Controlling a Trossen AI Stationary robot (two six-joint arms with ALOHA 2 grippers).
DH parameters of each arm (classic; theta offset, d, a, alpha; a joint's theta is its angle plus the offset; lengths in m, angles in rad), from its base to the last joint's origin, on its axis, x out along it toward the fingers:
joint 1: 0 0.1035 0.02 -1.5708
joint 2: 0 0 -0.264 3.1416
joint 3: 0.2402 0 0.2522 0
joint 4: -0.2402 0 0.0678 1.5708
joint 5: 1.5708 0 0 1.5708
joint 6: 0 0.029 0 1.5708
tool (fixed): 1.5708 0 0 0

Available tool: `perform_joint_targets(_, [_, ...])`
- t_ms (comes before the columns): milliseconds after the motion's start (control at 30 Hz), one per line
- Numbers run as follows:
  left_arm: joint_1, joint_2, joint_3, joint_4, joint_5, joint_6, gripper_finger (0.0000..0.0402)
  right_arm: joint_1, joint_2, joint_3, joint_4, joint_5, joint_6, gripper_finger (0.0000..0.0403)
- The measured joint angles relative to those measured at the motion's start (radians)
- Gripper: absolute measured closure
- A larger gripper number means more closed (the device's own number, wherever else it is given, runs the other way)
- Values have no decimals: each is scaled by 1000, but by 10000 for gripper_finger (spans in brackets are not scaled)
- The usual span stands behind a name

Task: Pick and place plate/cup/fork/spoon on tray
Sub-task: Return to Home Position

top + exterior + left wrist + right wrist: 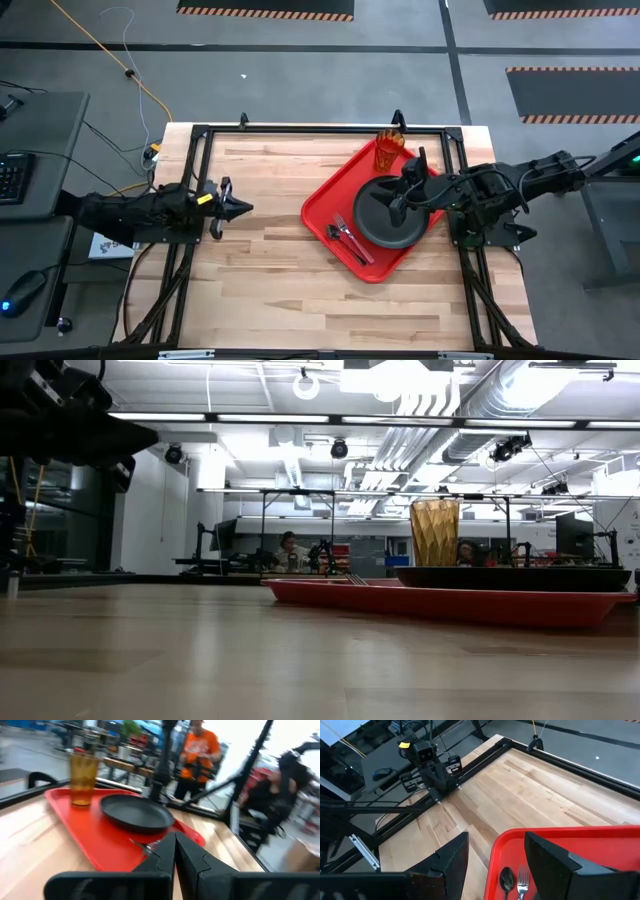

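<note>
Plate (388,215), cup (389,152), fork (352,237) and spoon (337,236) are all lying on the tray (325,207); the clearing move is being made.

The right gripper (492,862), jaws released and empty, is being held above the tray, over the plate. It should be lifted straight up so nothing is nudged. The left gripper (243,208), jaws clenched and empty, is being parked over the desk (270,280), well apart.

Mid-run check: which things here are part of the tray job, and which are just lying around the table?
Job items:
tray
plate, on the tray
cup, on the tray
fork and spoon, side by side on the tray

Lying about:
keyboard and mouse on the side desk
yellow cable on the floor
</note>
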Motion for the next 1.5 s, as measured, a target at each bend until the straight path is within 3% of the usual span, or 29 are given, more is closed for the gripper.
perform_joint_targets(100, [-1,5,0,-1,40,42,401,0,0,0,0,1,-17,219])
perform_joint_targets(233, [0,5,0,-1,12,109,401,0,0,0,0,1,-23,219])
perform_joint_targets(567, [1,5,0,1,-8,90,401,9,-25,0,-71,-2,35,225])
perform_joint_targets(667, [1,5,0,1,-8,90,401,37,-51,0,-164,18,65,262])
perform_joint_targets(767, [1,5,0,1,-8,90,401,92,-97,-28,-226,52,109,330])
perform_joint_targets(867, [1,5,0,2,-8,90,401,163,-186,-130,-214,93,173,390])
perform_joint_targets(1000, [1,5,0,2,-8,90,400,259,-341,-335,-56,158,228,384])
perform_joint_targets(1100, [1,5,0,2,-8,90,399,270,-456,-501,155,114,191,399])
perform_joint_targets(1233, [1,5,0,2,-8,90,398,206,-586,-675,352,11,116,401])
perform_joint_targets(1500, [1,5,0,2,-8,90,398,15,-811,-848,433,-129,-55,403])
